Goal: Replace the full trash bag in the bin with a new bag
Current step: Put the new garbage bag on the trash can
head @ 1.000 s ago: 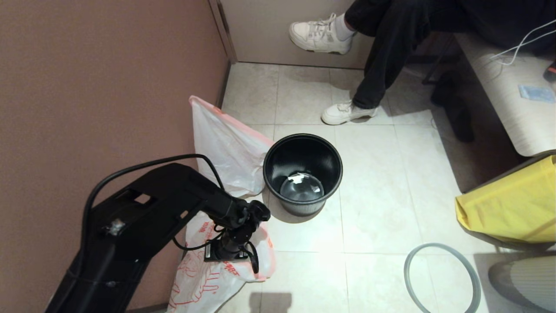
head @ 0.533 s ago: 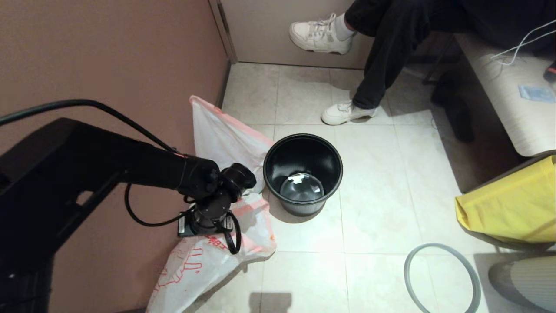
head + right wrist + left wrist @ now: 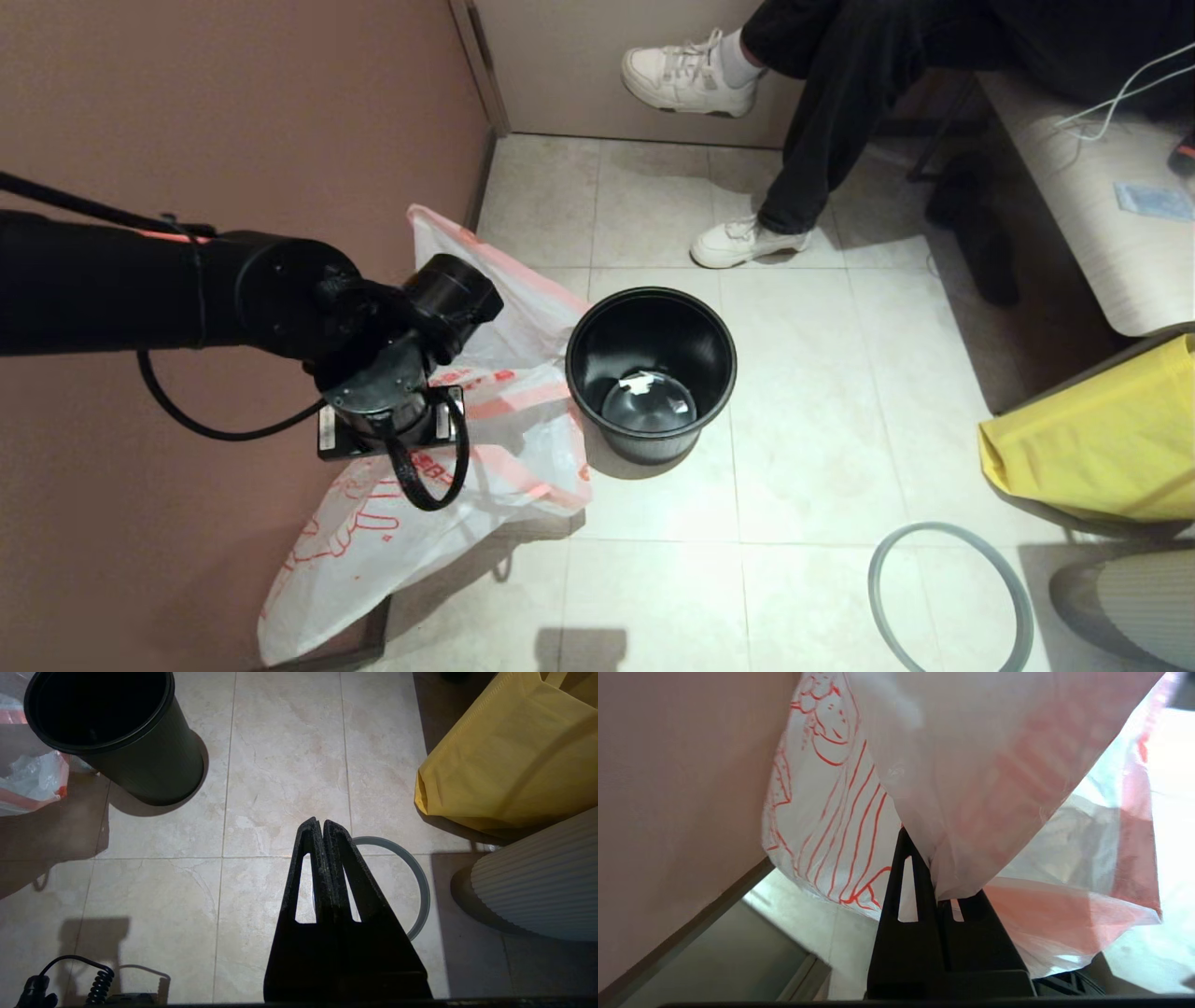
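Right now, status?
Left gripper shut on new bag, lifted beside bin. Right gripper shut, empty. Bin unlined; grey ring on floor.

There is one black bin. There are two thin white bags with red edges: one with red drawings and one behind it by the wall. There is one grey ring on the floor. There is one yellow bag. There are two white shoes, one up high and one on the floor. There are two black tools: the left one and the right one.
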